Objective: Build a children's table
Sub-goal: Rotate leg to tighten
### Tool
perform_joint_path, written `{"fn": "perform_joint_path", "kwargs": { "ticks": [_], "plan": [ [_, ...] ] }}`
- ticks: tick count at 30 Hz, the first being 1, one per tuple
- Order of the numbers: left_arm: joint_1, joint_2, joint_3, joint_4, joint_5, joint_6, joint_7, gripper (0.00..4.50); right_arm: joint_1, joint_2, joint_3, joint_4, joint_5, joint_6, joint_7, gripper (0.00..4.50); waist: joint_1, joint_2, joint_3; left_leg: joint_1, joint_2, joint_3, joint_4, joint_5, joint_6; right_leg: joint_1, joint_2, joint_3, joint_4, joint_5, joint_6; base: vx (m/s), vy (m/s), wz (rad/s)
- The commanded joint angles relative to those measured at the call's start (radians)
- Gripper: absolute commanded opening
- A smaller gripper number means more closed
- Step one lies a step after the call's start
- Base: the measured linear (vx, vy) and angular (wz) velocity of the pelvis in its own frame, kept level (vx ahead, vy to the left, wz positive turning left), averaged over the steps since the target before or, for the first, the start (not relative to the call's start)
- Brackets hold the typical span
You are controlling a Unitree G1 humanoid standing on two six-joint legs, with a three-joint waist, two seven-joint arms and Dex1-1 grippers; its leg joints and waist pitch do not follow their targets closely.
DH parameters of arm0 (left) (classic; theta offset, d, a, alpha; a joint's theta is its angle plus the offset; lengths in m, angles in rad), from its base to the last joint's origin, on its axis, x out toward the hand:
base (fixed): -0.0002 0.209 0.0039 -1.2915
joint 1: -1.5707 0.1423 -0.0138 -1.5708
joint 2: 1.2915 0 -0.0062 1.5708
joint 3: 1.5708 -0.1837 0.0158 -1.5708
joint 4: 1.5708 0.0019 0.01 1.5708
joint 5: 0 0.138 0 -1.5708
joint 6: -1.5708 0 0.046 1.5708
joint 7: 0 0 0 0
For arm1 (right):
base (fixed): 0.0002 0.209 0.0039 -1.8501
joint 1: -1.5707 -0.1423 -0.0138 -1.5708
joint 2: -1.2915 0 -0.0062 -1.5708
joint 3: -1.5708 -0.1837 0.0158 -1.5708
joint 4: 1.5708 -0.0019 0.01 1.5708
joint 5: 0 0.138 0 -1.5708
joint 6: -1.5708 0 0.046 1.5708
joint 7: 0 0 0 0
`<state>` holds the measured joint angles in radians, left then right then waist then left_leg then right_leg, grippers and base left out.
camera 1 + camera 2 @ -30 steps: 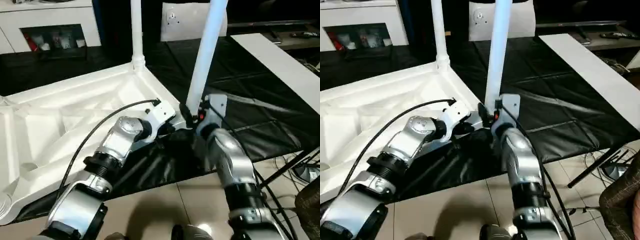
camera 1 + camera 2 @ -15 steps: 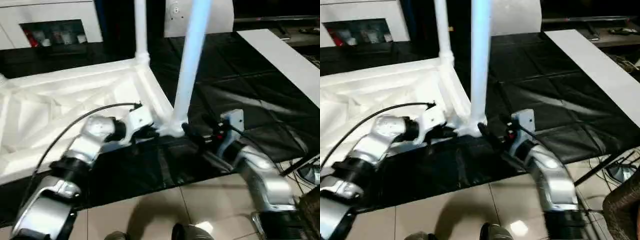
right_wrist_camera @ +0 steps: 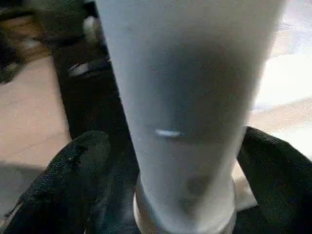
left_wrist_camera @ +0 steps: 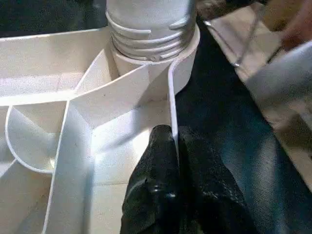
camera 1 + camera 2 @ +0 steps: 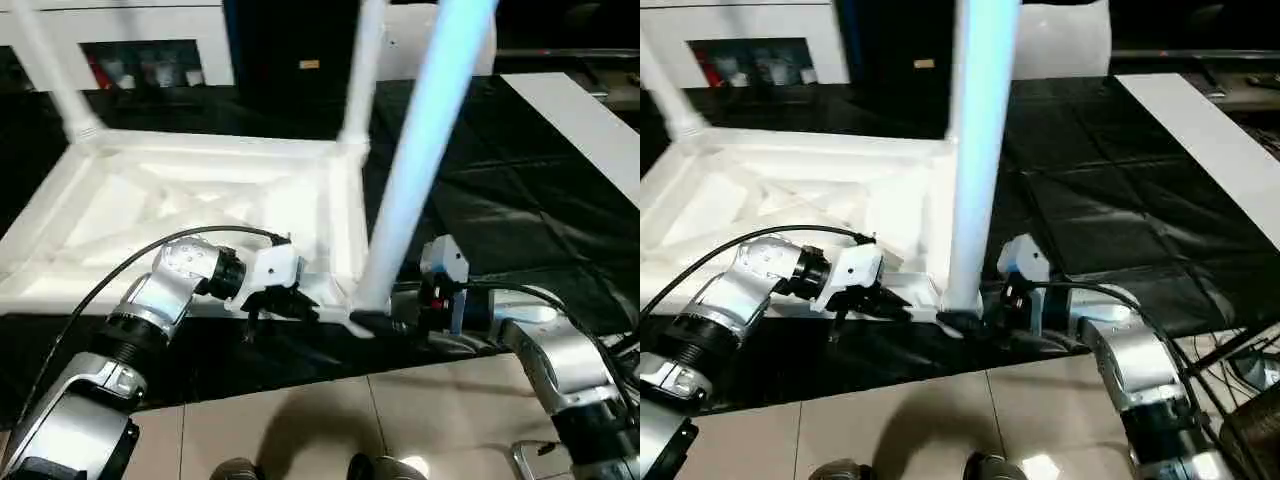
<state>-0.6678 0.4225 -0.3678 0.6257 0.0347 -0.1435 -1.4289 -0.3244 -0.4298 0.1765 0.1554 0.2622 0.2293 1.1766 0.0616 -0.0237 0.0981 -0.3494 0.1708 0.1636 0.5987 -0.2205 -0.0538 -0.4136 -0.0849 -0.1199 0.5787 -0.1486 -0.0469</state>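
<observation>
Black mat (image 5: 500, 200) lies bare beyond the table top's (image 5: 200, 190) rim.

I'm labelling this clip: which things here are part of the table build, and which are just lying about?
Part of the job:
- upturned table top
- near leg
- two far legs
- left gripper
- right gripper

Lying about:
- flat white panel
- white cabinet
- black floor mat

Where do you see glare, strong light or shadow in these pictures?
Left eye view: a bright reflection on the floor tile, with a dark shadow beside it. Left wrist view: strong light falls on the tabletop between its ribs. Right wrist view: the leg is shaded against the bright floor behind it.
</observation>
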Motion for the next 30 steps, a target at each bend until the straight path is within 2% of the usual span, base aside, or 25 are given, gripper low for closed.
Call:
{"fn": "perform_joint_path", "kwargs": {
  "ticks": [1, 2, 4, 6, 12, 18, 24, 28, 30],
  "plan": [
    [-0.019, -0.013, -0.052, -0.003, 0.016, -0.038, -0.064, 0.00, -0.020, -0.020, 0.015, 0.020, -0.002, -0.012, 0.054, 4.29, -0.005, -0.009, -0.083, 0.001, 0.065, -0.008, -0.066, -0.025, 0.117, 0.065, -0.081, 0.072, -0.052, -0.240, -0.196, 0.000, 0.000, 0.00],
    [-0.023, -0.013, -0.056, 0.000, 0.017, -0.043, -0.071, 0.00, -0.027, -0.025, 0.019, 0.028, -0.002, -0.014, 0.070, 4.01, -0.001, -0.010, -0.085, 0.001, 0.065, -0.006, -0.064, -0.015, 0.121, 0.067, -0.081, 0.072, -0.050, -0.220, -0.201, 0.000, 0.000, 0.00],
    [-0.029, -0.014, -0.059, 0.008, 0.018, -0.048, -0.078, 0.00, -0.038, -0.035, 0.028, 0.043, -0.006, -0.022, 0.090, 3.90, 0.001, -0.010, -0.085, -0.001, 0.068, -0.006, -0.063, -0.002, 0.128, 0.067, -0.083, 0.071, -0.044, -0.194, -0.210, 0.000, 0.000, 0.00],
    [-0.045, -0.019, -0.065, 0.031, 0.024, -0.065, -0.093, 0.00, -0.062, -0.057, 0.050, 0.075, -0.019, -0.037, 0.134, 3.83, 0.004, -0.010, -0.086, 0.000, 0.065, -0.004, -0.062, -0.012, 0.126, 0.068, -0.083, 0.070, -0.048, -0.211, -0.208, 0.000, 0.000, 0.00],
    [-0.062, -0.021, -0.067, 0.061, 0.026, -0.084, -0.105, 0.00, -0.088, -0.074, 0.071, 0.119, -0.037, -0.066, 0.175, 3.25, 0.009, -0.012, -0.085, -0.001, 0.065, -0.004, -0.062, -0.026, 0.113, 0.069, -0.083, 0.069, -0.051, -0.250, -0.193, 0.000, 0.000, 0.00],
    [-0.066, -0.016, -0.068, 0.077, 0.029, -0.097, -0.112, 0.00, -0.101, -0.074, 0.078, 0.142, -0.040, -0.082, 0.192, 2.70, 0.017, -0.012, -0.087, -0.001, 0.067, -0.004, -0.061, -0.005, 0.122, 0.068, -0.083, 0.068, -0.045, -0.217, -0.203, 0.000, 0.000, 0.00],
    [-0.070, -0.015, -0.067, 0.091, 0.033, -0.103, -0.105, 0.00, -0.105, -0.072, 0.080, 0.154, -0.039, -0.088, 0.203, 2.61, 0.019, -0.013, -0.085, -0.002, 0.065, -0.003, -0.061, -0.014, 0.118, 0.068, -0.082, 0.067, -0.049, -0.246, -0.191, 0.000, 0.000, 0.00],
    [-0.059, -0.042, -0.022, 0.067, -0.006, -0.001, -0.047, 0.00, -0.067, -0.031, 0.051, 0.106, 0.016, -0.007, 0.152, 2.61, 0.022, -0.009, -0.083, -0.001, 0.068, -0.004, -0.063, -0.022, 0.111, 0.068, -0.082, 0.068, -0.052, -0.253, -0.196, 0.000, 0.000, 0.00],
    [-0.051, -0.058, -0.007, 0.045, -0.004, 0.059, 0.019, 0.00, -0.037, 0.011, 0.025, 0.070, 0.045, 0.053, 0.077, 2.61, 0.021, -0.007, -0.081, -0.001, 0.069, -0.005, -0.066, -0.041, 0.098, 0.070, -0.084, 0.068, -0.056, -0.281, -0.186, 0.000, 0.000, 0.00]
  ]
}}
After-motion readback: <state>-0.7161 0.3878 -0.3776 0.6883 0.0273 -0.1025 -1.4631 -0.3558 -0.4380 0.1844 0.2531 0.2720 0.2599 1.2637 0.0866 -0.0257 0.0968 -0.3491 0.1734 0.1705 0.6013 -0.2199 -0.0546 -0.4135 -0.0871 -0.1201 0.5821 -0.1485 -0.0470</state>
